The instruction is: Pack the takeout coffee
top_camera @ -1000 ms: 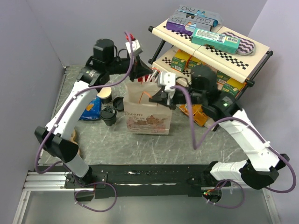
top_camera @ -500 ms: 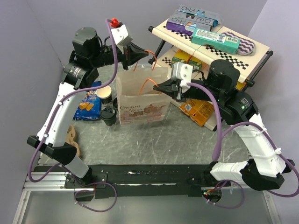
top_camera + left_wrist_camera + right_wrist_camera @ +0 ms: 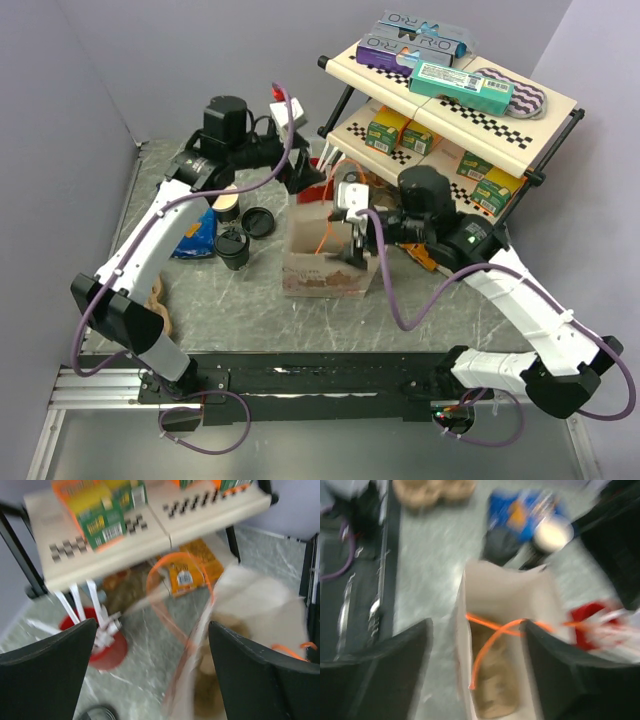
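Right wrist view motion-blurred — bag (image 3: 505, 587) interior dim, takeout coffee (image 3: 552, 534) smeared

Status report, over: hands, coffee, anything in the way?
Left hand open, right hand open, both at paper bag. Coffee cup not yet packed. Black lid between cup and bag.

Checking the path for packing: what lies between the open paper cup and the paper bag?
Top view: a round black lid lies between the open paper cup and the paper bag.
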